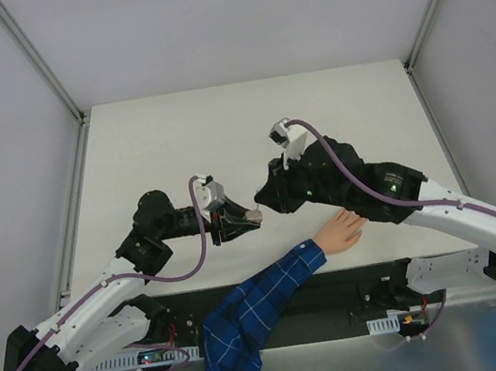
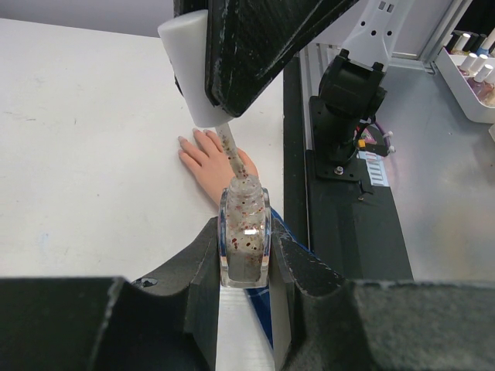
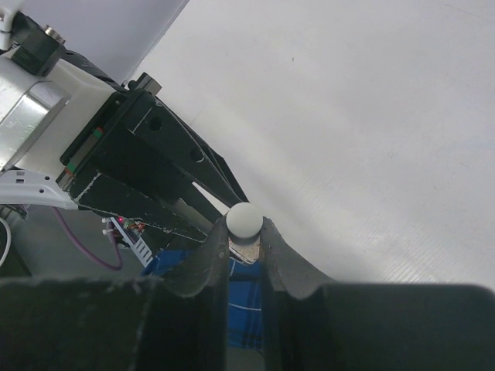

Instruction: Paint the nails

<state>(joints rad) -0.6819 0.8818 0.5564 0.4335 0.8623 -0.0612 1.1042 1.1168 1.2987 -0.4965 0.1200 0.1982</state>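
Left wrist view gives you the best look at the nails (image 2: 182, 139): tiny, skin-toned tips on the pale flesh-coloured hand (image 2: 213, 160), which lies palm down on the white desk (image 2: 85, 154) near its front edge, fingers pointing away from the blue plaid sleeve (image 2: 261, 309). You can barely tell the nails from the skin. Just in front of that hand, your left claw (image 2: 245, 267) is pinching a small clear glass bottle of speckled red-glitter polish (image 2: 244, 236), one finger on each side, the bottle's neck aimed toward the hand. A thin applicator stem (image 2: 229, 145) runs from the bottle's mouth up into a white rounded cap (image 2: 193, 73), and your right claw (image 3: 245, 241) is pinched on that cap; in the right wrist view you see it as a white ball between the two dark fingers. From the top external view, both claws meet above the desk's centre, the left claw (image 1: 239, 217) and right claw (image 1: 264, 195) almost touching, with the hand (image 1: 339, 230) lying partly under the right arm.
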